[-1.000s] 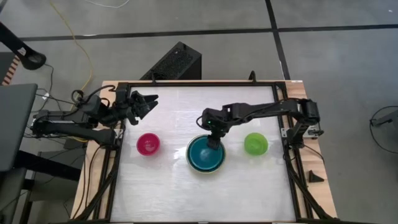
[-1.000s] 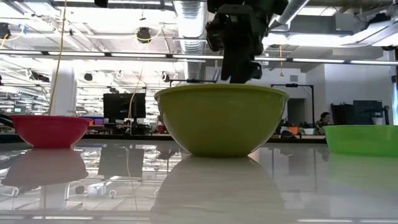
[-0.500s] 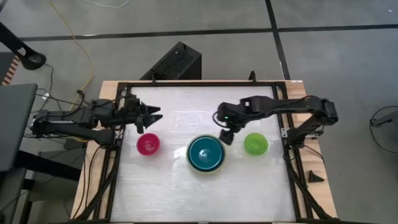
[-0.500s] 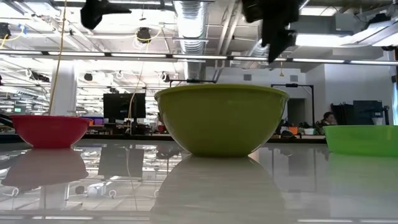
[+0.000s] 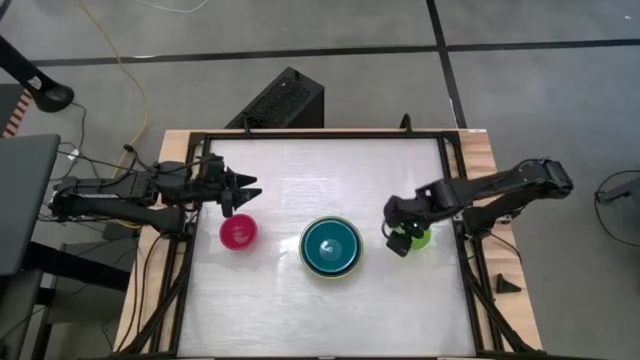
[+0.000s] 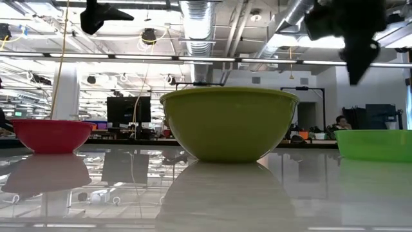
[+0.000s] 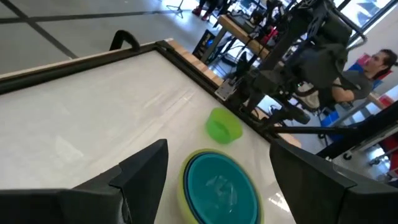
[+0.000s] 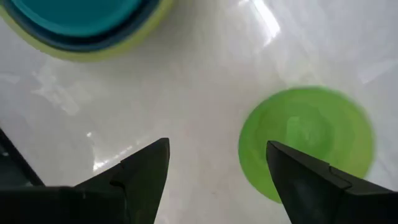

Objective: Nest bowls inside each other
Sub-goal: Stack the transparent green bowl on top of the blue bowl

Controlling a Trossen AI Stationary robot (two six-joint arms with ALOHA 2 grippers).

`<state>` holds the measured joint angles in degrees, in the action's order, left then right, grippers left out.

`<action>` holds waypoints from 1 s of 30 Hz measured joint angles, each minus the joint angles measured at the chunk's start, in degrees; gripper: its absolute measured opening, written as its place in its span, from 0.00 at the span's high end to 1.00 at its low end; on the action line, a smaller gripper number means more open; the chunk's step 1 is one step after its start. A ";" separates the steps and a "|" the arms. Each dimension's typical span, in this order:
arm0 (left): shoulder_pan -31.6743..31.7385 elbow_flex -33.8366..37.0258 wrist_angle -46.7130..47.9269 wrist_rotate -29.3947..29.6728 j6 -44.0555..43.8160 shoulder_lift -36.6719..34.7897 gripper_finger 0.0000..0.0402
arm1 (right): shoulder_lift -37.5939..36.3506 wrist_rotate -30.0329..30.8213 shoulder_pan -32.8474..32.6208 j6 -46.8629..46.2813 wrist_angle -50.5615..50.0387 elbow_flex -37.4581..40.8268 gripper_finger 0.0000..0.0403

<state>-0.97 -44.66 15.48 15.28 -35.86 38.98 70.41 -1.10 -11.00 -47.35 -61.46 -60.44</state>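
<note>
A teal bowl (image 5: 331,246) sits nested in a blue bowl, and both sit in the large olive-green bowl (image 6: 228,122) at the table's middle. The small bright green bowl (image 8: 308,140) stands on its base to the right of that stack. My right gripper (image 5: 400,240) hangs open over the green bowl's left rim, pointing down and touching nothing. The pink bowl (image 5: 238,232) stands on its base at the left. My left gripper (image 5: 245,190) is open in the air just beyond the pink bowl, pointing about level toward the table's right.
The black frame rail (image 5: 300,135) runs round the white table top. Bare table lies in front of the bowls and behind them. A person (image 7: 373,68) sits in the room beyond the right side.
My right gripper has swung from over the teal bowl toward the table's right edge, arriving above the small green bowl. My left gripper has tipped downward, toward level, and sunk a little toward the pink bowl. No bowl has moved.
</note>
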 joint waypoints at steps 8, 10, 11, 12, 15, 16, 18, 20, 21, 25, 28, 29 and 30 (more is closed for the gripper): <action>-0.01 0.00 0.58 0.00 -0.01 0.00 0.33 | -2.99 0.37 -3.05 -7.01 9.71 13.11 0.25; -0.02 0.00 0.58 0.00 -0.26 0.00 0.33 | -2.72 0.35 -3.28 -7.30 11.37 15.27 0.25; 0.00 0.00 0.56 0.02 -0.44 0.00 0.33 | -2.55 0.31 -3.24 -7.30 12.32 16.29 0.25; 0.00 0.00 0.55 0.03 -0.47 0.00 0.33 | -2.31 0.28 -3.10 -7.30 13.26 17.37 0.25; 0.00 0.00 0.53 0.03 -0.71 0.00 0.33 | -1.54 0.40 -1.98 -7.34 15.00 19.74 0.25; 0.00 0.02 0.53 0.05 -0.87 0.00 0.33 | -1.26 0.42 -1.30 -7.27 15.85 20.47 0.26; 0.00 0.00 0.49 0.13 -0.90 0.02 0.33 | -0.97 0.37 -0.18 -6.29 17.51 21.80 0.29; 0.00 0.01 0.32 0.21 -0.94 0.00 0.33 | -0.69 -0.02 0.95 -5.09 19.12 22.41 0.38; 0.00 0.00 0.24 0.22 -0.95 0.01 0.33 | -0.67 -0.34 1.51 -4.61 19.83 22.44 0.44; 0.00 0.02 0.01 0.36 -1.29 0.00 0.33 | -0.61 -2.61 3.08 -0.91 22.38 22.49 0.82; -0.02 0.00 0.01 0.37 -1.48 0.00 0.33 | -0.88 -4.66 3.76 1.22 24.31 22.47 0.94; 0.00 0.00 0.02 0.37 -1.56 0.01 0.33 | -0.83 -5.12 4.11 1.20 24.77 22.48 0.94; 0.00 0.00 0.02 0.37 -1.84 0.00 0.33 | -0.80 -5.89 4.45 1.28 25.18 22.49 0.94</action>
<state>-0.98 -44.66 15.49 15.66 -37.70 38.98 69.61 -7.00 -6.55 -46.07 -36.28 -37.95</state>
